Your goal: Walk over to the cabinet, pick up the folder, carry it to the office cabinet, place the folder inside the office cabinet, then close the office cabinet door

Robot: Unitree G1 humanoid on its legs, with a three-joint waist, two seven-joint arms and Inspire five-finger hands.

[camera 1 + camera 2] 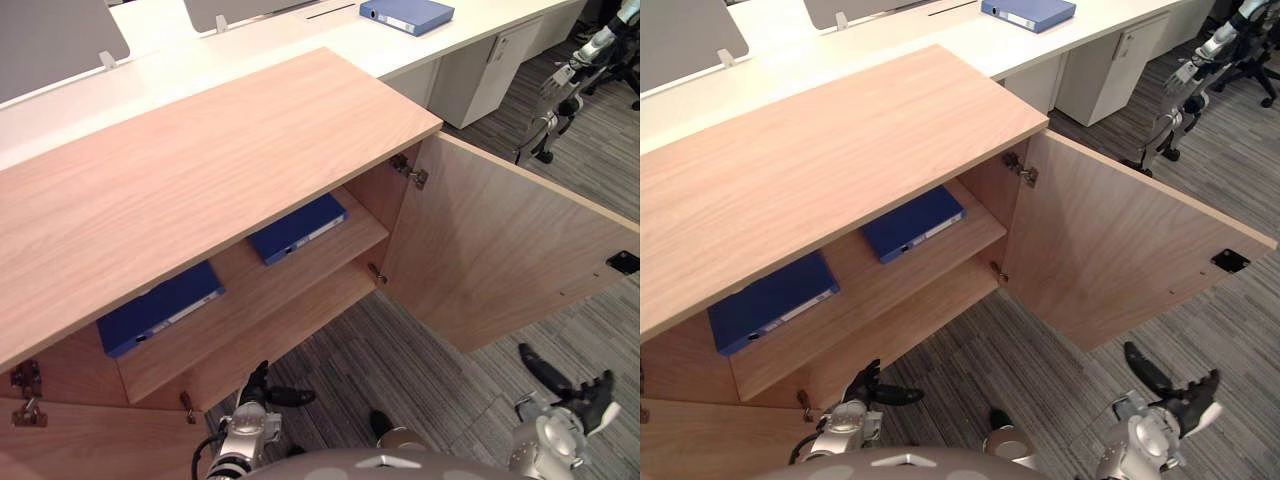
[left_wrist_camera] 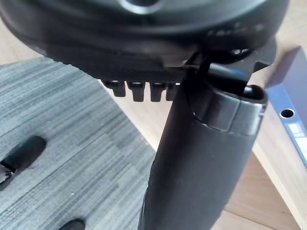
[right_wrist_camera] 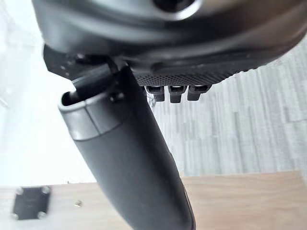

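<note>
folder (image 1: 297, 229) on shelf (image 1: 250, 290) in cabinet (image 1: 200, 170) → door-closing step. l hand (image 1: 262, 390), r hand (image 1: 580, 400) both loose, empty. nxt: r hand to push door (image 1: 500, 250) shut.

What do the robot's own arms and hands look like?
The left arm and right arm are silver-grey metal at the wrists. The left hand and right hand are black, with slim fingers and a thick, smooth, rounded thumb; a dotted texture shows under the right palm.
</note>
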